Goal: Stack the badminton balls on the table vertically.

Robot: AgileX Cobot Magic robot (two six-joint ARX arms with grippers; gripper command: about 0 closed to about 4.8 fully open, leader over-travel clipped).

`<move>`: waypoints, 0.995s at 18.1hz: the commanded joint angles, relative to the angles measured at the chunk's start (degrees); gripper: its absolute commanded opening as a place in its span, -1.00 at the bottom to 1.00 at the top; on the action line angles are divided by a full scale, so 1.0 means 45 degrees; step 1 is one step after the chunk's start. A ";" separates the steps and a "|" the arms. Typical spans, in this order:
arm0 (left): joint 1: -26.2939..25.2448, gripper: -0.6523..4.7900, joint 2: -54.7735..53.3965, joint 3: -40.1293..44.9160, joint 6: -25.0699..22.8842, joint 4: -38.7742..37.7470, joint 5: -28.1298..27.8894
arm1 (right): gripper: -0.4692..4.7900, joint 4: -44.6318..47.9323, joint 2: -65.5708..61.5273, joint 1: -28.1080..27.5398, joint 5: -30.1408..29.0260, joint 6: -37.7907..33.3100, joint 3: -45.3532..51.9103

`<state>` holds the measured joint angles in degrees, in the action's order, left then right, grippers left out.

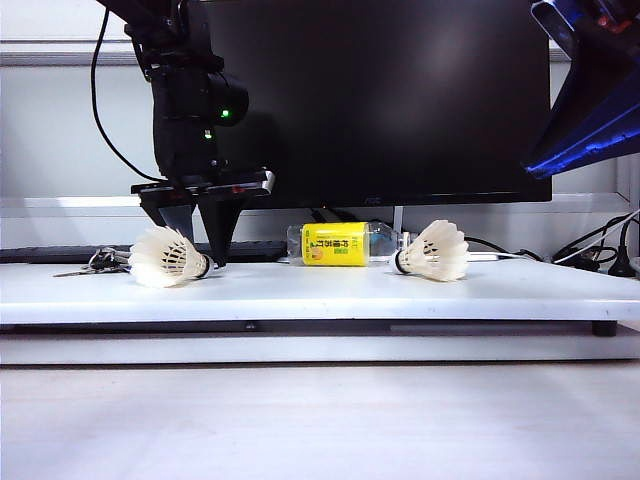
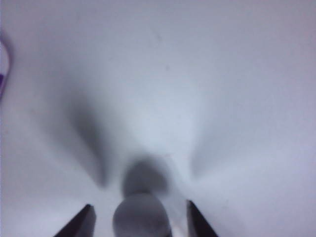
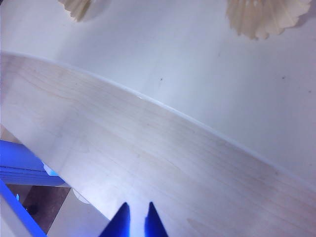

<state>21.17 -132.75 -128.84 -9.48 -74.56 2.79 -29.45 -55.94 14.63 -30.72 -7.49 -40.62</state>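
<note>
Two white badminton balls lie on their sides on the white table (image 1: 320, 290). The left one (image 1: 163, 257) points its cork to the right. My black left gripper (image 1: 200, 250) comes down over that cork; in the left wrist view the rounded cork (image 2: 140, 218) sits between the open fingers (image 2: 81, 224) with a gap on each side. The right badminton ball (image 1: 435, 250) lies apart, cork pointing left. My blue right gripper (image 3: 137, 217) hangs high at the upper right (image 1: 590, 90), shut and empty, over the wood-grain surface (image 3: 123, 148). Both feather skirts (image 3: 266, 15) (image 3: 79, 7) show in its view.
A clear bottle with a yellow label (image 1: 335, 244) lies between the two badminton balls, toward the back. A black monitor (image 1: 380, 100) stands behind. A bunch of keys (image 1: 95, 263) lies at the left and cables (image 1: 590, 250) at the right.
</note>
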 commanded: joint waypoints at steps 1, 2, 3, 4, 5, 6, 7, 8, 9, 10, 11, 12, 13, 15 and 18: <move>0.0019 0.15 -0.0087 -0.0049 -0.0141 0.0078 -0.0039 | -0.62 0.0155 0.0044 0.0005 -0.0078 -0.0015 -0.0029; 0.0019 0.15 -0.0126 -0.0044 -0.0146 0.0087 -0.0049 | -0.62 0.0146 0.0044 0.0005 -0.0078 -0.0015 -0.0029; 0.0019 0.15 -0.0155 -0.0049 -0.0189 0.0117 -0.0049 | -0.62 0.0146 0.0044 0.0005 -0.0083 -0.0015 -0.0034; 0.0019 0.15 -0.0180 -0.0049 -0.0204 0.0107 -0.0049 | -0.62 0.0136 0.0044 0.0005 -0.0083 -0.0010 -0.0029; 0.0019 0.15 -0.0199 -0.0049 -0.0233 0.0092 -0.0049 | -0.62 0.0131 0.0044 0.0005 -0.0083 -0.0015 -0.0029; 0.0019 0.15 -0.0204 -0.0049 -0.0238 0.0083 -0.0049 | -0.62 0.0131 0.0044 0.0005 -0.0083 -0.0015 -0.0029; 0.0019 0.15 -0.0209 -0.0049 -0.0243 0.0078 -0.0049 | -0.62 0.0131 0.0044 0.0005 -0.0083 -0.0015 -0.0029; 0.0015 0.15 -0.0209 -0.0049 -0.0253 0.0083 -0.0053 | -0.62 0.0131 0.0044 0.0005 -0.0083 -0.0015 -0.0029; 0.0015 0.15 -0.0209 -0.0049 -0.0277 0.0083 -0.0068 | -0.62 0.0131 0.0044 0.0005 -0.0083 -0.0015 -0.0029; 0.0015 0.15 -0.0214 -0.0049 -0.0277 0.0087 -0.0151 | -0.62 0.0131 0.0044 0.0005 -0.0083 -0.0015 -0.0029; 0.0015 0.15 -0.0214 -0.0049 -0.0277 0.0102 -0.0146 | -0.62 0.0131 0.0044 0.0005 -0.0083 -0.0015 -0.0029; 0.0015 0.14 -0.0219 -0.0049 -0.0277 0.0126 -0.0146 | -0.62 0.0131 0.0044 0.0005 -0.0083 -0.0015 -0.0029; 0.0015 0.13 -0.0223 -0.0049 -0.0277 0.0160 -0.0146 | -0.62 0.0131 0.0044 0.0005 -0.0083 -0.0015 -0.0029; 0.0015 0.12 -0.0228 -0.0049 -0.0277 0.0257 -0.0141 | -0.62 0.0131 0.0044 0.0005 -0.0083 -0.0015 -0.0029; 0.0019 -0.06 -0.0228 -0.0049 -0.0282 0.0364 -0.0131 | -0.62 0.0126 0.0044 0.0005 -0.0083 -0.0015 -0.0029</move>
<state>21.15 -133.80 -128.75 -10.61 -73.34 2.33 -29.45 -55.94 14.63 -30.72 -7.49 -40.62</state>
